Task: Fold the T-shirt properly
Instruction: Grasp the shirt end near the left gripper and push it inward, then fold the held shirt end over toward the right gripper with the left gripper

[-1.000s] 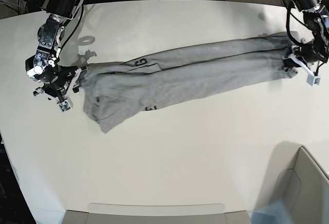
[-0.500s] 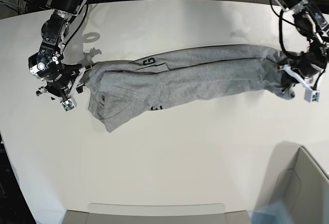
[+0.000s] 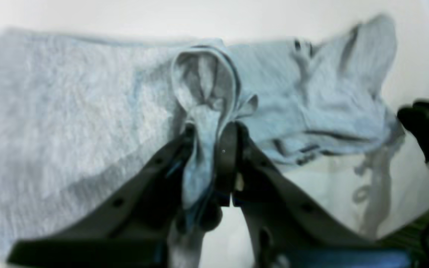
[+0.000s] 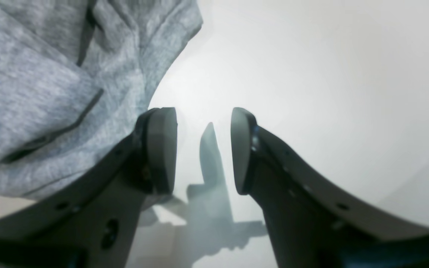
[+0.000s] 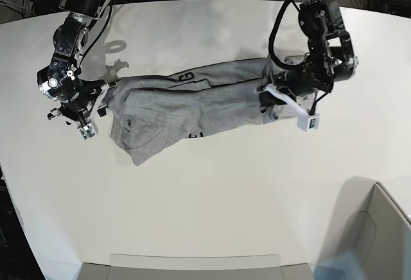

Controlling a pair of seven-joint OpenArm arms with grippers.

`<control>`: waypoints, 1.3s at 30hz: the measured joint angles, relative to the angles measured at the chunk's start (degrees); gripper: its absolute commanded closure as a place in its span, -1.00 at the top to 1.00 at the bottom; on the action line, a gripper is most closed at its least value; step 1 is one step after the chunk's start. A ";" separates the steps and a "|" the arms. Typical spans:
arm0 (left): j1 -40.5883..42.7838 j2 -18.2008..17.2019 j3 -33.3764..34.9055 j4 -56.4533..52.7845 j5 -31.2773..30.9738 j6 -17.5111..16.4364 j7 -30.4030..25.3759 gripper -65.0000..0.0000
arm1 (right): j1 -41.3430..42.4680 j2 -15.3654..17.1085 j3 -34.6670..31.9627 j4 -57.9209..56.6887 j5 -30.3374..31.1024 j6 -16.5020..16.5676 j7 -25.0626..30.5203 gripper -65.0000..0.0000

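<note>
The T-shirt (image 5: pixel 192 103) lies as a long band across the far half of the white table (image 5: pixel 212 216), its long axis running left to right in the base view, with a bunched, wider end at the left where black lettering shows.

The left gripper (image 3: pixel 210 130), on the right side of the base view, is closed tight on a pinched fold of the cloth: the wrist view shows grey fabric squeezed between its two pads and looping up above them. In the base view that gripper (image 5: pixel 273 103) sits at the shirt's right end, where the cloth is gathered and doubled under it.

The right gripper (image 4: pixel 201 149) stands parted with a clear gap and nothing between its pads; only bare table and its own shadow show there. The shirt's edge lies just beside its left finger (image 4: pixel 160 149), possibly brushing the outside of it, but not inside the gap. In the base view this gripper (image 5: pixel 87 113) is at the shirt's left end.

The relation that matters is along the long axis. The held end lies to the right, the free bunched end to the left, so folding end over end would likely mean carrying the held end leftward along the band. The left arm has the cloth; the right arm is nearer the loose end and appears placed to pin or regrasp it.
</note>
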 measured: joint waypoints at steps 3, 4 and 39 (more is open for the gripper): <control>-0.92 0.00 6.71 0.11 -0.68 5.05 -3.37 -1.00 | 0.00 -0.02 0.00 -0.04 -0.02 0.02 -0.02 -0.25; -0.87 0.17 8.22 -0.17 -1.14 6.51 -5.01 -1.00 | 0.02 -0.02 0.00 -0.04 -0.02 0.02 0.00 -0.25; -1.16 -0.15 11.82 -9.07 -1.05 9.81 -13.55 -0.18 | 0.00 0.11 0.00 -0.04 0.00 0.02 0.00 -0.25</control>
